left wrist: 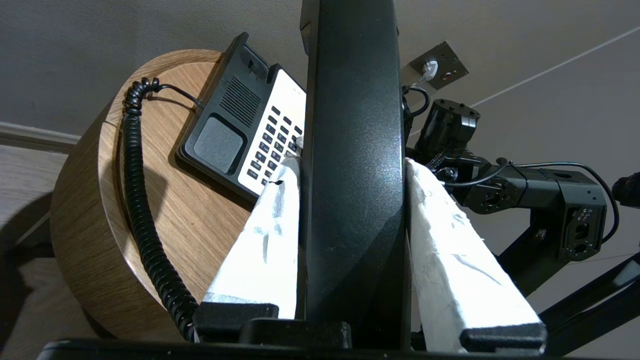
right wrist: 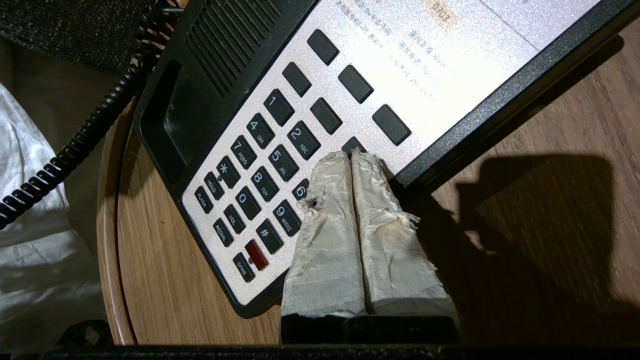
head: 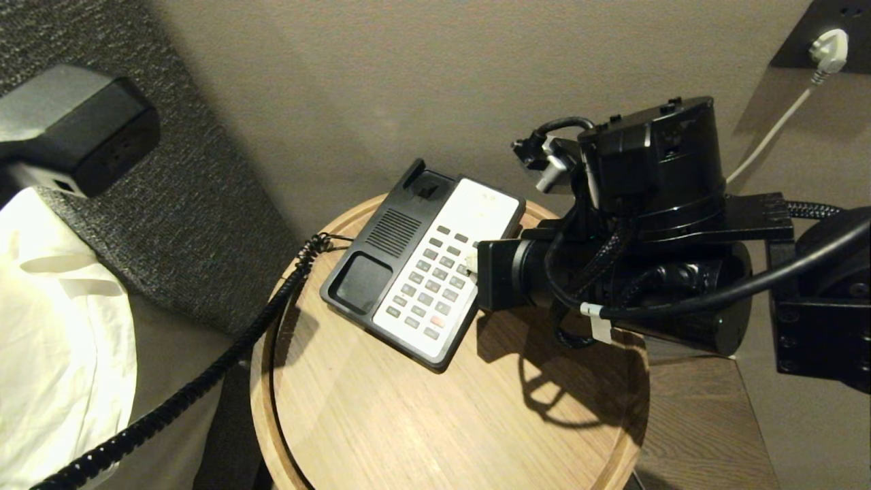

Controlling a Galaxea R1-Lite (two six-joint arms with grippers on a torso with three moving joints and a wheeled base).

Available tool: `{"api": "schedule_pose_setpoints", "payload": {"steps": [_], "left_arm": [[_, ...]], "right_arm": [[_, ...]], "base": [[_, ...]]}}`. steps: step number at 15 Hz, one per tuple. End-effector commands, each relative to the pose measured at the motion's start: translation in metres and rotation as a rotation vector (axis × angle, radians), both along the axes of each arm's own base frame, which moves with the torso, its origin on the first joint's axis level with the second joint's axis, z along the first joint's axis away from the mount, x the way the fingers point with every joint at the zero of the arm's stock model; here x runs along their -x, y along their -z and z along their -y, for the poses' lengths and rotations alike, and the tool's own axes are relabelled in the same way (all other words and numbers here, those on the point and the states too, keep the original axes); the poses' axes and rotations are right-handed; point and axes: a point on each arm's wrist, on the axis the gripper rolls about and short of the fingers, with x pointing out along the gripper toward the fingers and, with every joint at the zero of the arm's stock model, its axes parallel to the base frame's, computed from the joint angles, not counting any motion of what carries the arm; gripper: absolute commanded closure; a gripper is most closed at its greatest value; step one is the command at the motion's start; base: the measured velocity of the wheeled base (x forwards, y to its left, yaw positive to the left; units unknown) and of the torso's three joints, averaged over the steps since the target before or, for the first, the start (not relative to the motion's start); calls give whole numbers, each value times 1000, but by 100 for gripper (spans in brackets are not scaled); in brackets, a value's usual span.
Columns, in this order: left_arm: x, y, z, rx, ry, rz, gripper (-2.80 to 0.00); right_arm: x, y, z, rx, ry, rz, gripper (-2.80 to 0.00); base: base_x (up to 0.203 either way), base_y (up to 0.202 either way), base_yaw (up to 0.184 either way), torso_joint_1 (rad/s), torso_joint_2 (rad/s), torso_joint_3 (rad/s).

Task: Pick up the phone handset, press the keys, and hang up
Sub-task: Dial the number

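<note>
The black phone handset [left wrist: 352, 150] stands upright between the white-taped fingers of my left gripper [left wrist: 350, 167], which is shut on it; one blocky end of the handset [head: 75, 136] shows at the upper left of the head view. Its coiled cord [head: 204, 381] runs down to the black-and-white phone base [head: 422, 269], whose handset cradle is empty. My right gripper [right wrist: 351, 156] is shut with nothing in it. Its taped fingertips [right wrist: 334, 165] rest together over the keys [right wrist: 280, 150], at the right column beside the 6 key. The right arm [head: 646, 272] reaches in from the right.
The phone base sits on a round wooden side table [head: 442, 422] with a raised rim. A white pillow [head: 54, 340] and a dark textured headboard [head: 177, 204] lie to the left. A white plug [head: 829, 49] sits in a wall socket at upper right.
</note>
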Motion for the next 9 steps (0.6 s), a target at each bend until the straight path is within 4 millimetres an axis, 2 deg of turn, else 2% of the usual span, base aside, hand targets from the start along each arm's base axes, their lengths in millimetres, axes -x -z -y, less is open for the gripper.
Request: {"api": "schedule_pose_setpoints", "payload": {"steps": [1, 9], "left_arm": [[0, 0, 0, 3, 1, -2, 0], [0, 0, 0, 2, 1, -4, 0]], "right_arm": [[0, 0, 0, -2, 2, -1, 0], [2, -2, 1, -6, -2, -2, 0]], "base": [[0, 0, 0, 0, 0, 0], [0, 0, 0, 0, 0, 0]]}}
